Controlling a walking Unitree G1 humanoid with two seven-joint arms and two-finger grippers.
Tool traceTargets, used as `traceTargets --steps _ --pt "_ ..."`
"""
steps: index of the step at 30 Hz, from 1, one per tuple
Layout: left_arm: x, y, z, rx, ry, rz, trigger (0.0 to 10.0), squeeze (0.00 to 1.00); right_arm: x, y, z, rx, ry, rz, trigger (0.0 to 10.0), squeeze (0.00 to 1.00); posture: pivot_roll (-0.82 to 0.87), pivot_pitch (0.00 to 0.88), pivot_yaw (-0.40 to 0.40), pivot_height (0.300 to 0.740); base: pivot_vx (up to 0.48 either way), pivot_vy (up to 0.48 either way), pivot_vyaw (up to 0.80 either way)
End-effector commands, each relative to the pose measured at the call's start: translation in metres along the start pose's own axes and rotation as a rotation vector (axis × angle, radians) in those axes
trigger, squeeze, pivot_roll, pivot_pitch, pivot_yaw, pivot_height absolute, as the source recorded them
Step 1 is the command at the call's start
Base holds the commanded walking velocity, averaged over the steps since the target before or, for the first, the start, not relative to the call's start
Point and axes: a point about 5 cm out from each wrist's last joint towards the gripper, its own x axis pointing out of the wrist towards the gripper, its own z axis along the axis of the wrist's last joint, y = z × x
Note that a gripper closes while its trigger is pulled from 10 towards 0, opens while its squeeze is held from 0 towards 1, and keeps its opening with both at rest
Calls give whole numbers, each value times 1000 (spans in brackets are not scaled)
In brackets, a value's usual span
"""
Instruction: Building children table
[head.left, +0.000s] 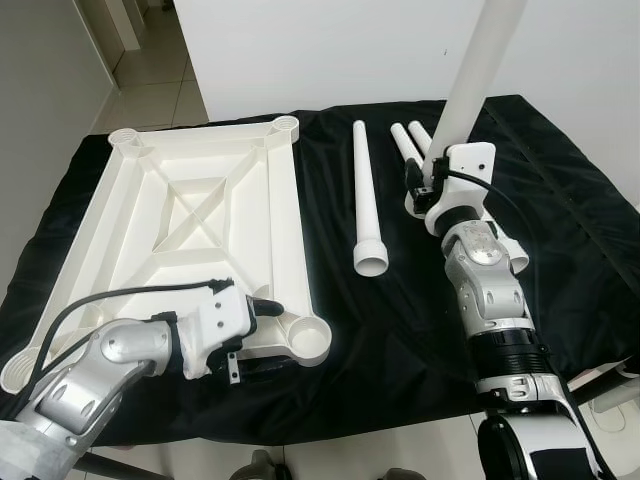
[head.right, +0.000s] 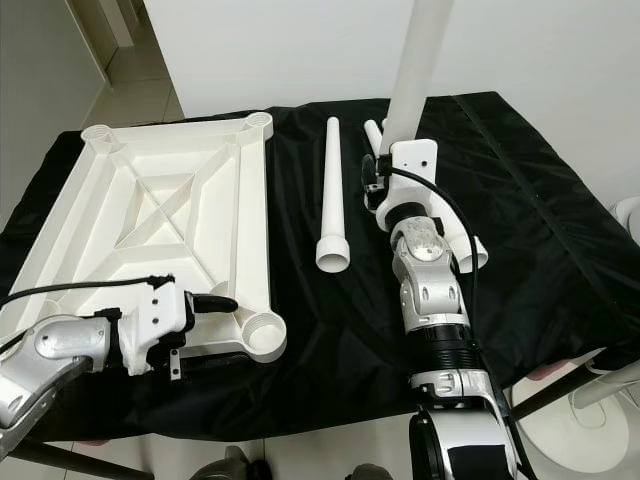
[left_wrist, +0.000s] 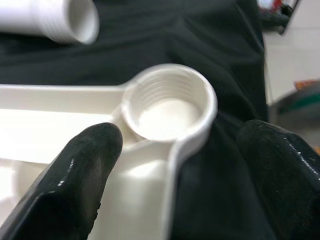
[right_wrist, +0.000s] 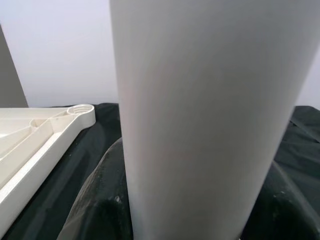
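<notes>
Tabletop (head.left: 190, 215) lies upside down on the cloth's (head.left: 560, 190) left side, sockets up for legs. L gripper (left_wrist: 170, 165), fingers apart, straddles the near-corner socket (left_wrist: 169, 102) to steady it. R gripper (head.left: 425, 180) clamps one leg (head.left: 478, 70) upright, ready to screw in. Spare legs (head.left: 368, 200) wait mid-cloth.

The white ribbed plastic tabletop (head.left: 195, 215) on the left is smooth with a soft satin sheen; its near round corner socket (left_wrist: 170, 107) shows moulded threads inside. The white plastic tube leg lying in the middle (head.left: 366, 195) has the same smooth finish, as does the upright white plastic tube leg (head.left: 468, 85) on the right, which looks matt up close. Everything lies on a matt black cloth (head.left: 560, 230), softly creased. The left gripper's black fingers (left_wrist: 80, 175) are glossy, catching highlights. The arms' silver shells (head.left: 490, 280) look like brushed metal.
</notes>
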Motion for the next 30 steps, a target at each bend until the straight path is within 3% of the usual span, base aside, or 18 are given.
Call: traceTargets --steps 1,8,10,17,20,24,30 --pt "1 0 -5 1 23 34 10000 0 5 5 9 7 -32 20 10000 0 -94 23 85 740 0 0 0" --pt "5 2 -10 -11 56 65 10000 0 6 4 11 4 -35 23 10000 0 -93 19 78 740 0 0 0" --pt "9 1 -24 -36 128 60 10000 0 8 3 13 -2 -40 21 10000 0 -97 14 78 740 0 0 0" --pt "19 4 -30 -63 152 93 10000 0 9 2 12 -3 -39 17 10000 0 -94 12 81 740 0 0 0" --pt "15 8 -28 -76 125 129 10000 0 9 2 13 -3 -41 14 10000 0 -95 15 82 740 0 0 0" --pt "-2 18 -5 -121 -71 180 10000 0 8 1 11 -3 -38 14 10000 0 -84 17 80 740 0 0 0" --pt "-7 14 -6 -126 -75 149 10000 0 9 3 9 -2 -33 20 10000 0 -71 18 74 740 0 0 0"
